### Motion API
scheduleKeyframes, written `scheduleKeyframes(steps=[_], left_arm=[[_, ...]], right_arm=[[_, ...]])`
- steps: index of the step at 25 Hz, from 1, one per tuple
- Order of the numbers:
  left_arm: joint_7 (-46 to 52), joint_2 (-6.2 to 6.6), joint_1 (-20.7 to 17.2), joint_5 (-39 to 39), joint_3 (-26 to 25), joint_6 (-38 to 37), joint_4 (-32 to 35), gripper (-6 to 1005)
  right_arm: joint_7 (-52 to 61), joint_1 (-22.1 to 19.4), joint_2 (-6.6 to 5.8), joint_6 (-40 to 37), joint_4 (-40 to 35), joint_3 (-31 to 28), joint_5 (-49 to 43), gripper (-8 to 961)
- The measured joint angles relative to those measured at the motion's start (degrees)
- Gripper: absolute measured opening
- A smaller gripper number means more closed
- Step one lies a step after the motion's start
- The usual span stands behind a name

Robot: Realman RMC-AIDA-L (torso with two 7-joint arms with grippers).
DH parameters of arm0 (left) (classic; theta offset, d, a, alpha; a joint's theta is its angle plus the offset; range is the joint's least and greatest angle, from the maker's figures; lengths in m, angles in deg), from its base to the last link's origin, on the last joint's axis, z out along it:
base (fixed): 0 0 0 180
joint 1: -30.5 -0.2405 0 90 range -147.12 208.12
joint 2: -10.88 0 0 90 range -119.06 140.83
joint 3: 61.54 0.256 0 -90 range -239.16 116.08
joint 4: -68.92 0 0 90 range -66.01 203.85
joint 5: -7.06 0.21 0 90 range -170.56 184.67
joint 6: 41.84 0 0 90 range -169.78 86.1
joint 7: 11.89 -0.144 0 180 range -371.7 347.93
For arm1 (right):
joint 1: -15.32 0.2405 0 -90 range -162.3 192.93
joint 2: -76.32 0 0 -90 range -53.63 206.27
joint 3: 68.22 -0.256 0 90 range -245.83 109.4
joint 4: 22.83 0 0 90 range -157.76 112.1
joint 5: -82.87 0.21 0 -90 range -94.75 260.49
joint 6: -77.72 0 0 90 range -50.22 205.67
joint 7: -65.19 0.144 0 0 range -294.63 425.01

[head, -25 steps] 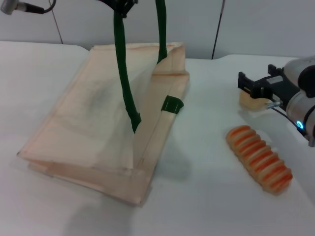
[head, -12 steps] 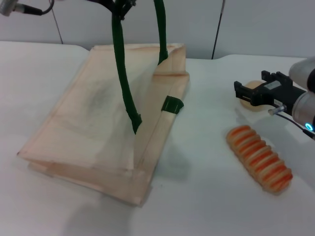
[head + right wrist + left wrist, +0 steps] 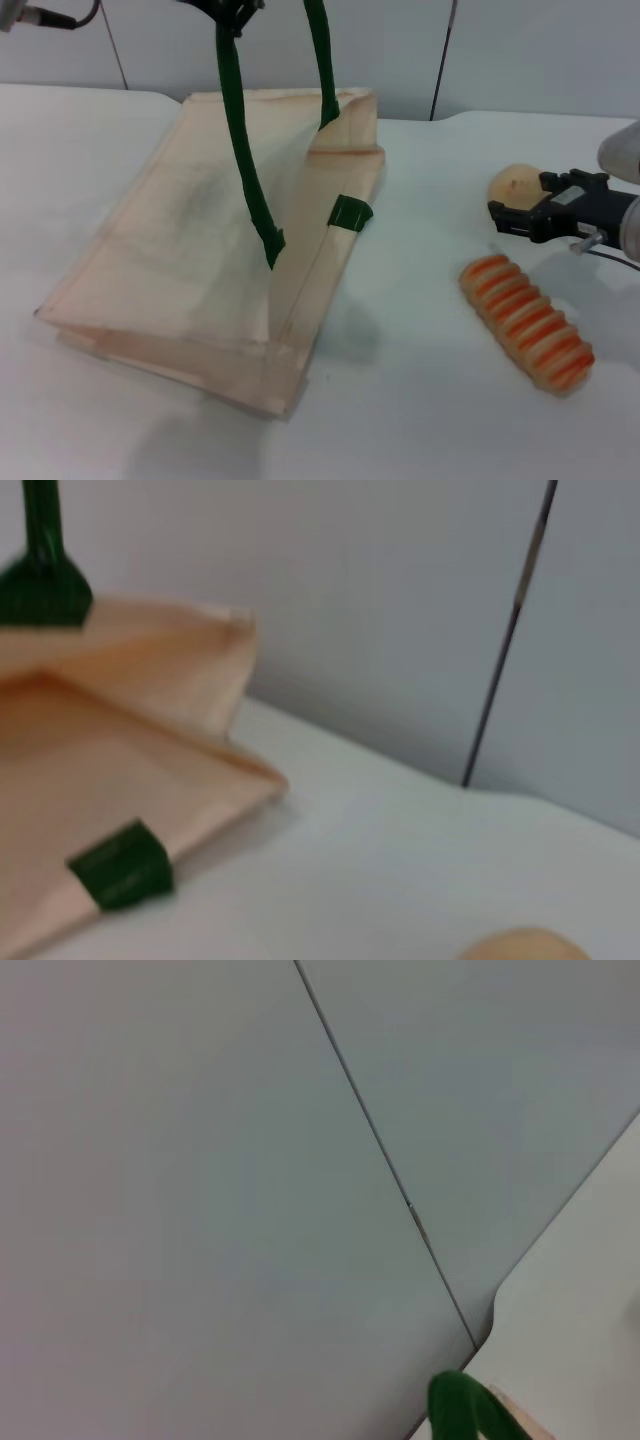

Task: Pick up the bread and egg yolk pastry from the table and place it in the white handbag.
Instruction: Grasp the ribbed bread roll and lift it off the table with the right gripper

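The white handbag [image 3: 200, 240] lies flat on the table at the left. My left gripper [image 3: 235, 8], at the top edge of the head view, is shut on a dark green handle [image 3: 245, 150] and holds it up. The egg yolk pastry [image 3: 515, 183] sits on the table at the right; its top shows in the right wrist view [image 3: 525, 945]. My right gripper [image 3: 522, 212] is open and empty, just in front of and beside the pastry, apart from it. The striped bread [image 3: 527, 323] lies nearer, below the right gripper.
A green handle tab [image 3: 350, 212] sits on the bag's right edge, also in the right wrist view [image 3: 120, 865]. A grey wall with thin dark seams [image 3: 440, 60] stands behind the table. A wall seam shows at the back right.
My right gripper has drawn back to the right and nearer, off the pastry, which now shows uncovered on the table. The held handle has shifted slightly left.
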State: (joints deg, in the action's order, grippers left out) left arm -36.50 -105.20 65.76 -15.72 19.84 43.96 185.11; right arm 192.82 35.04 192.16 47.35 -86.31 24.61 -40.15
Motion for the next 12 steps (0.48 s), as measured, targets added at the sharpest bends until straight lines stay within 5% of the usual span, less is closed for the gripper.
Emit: scheduleKeyframes(steps=[4, 12], left_arm=[[0.0, -0.02, 0.0, 0.0, 0.0, -0.2, 0.0, 127], [-0.1, -0.02, -0.1, 0.0, -0.5, -0.2, -0.1, 127]], right_arm=[[6.1, -0.5, 0.09, -4.7, -4.1, -0.5, -8.4, 809], [7.6, -1.0, 0.09, -12.9, -8.6, -0.7, -9.8, 804]])
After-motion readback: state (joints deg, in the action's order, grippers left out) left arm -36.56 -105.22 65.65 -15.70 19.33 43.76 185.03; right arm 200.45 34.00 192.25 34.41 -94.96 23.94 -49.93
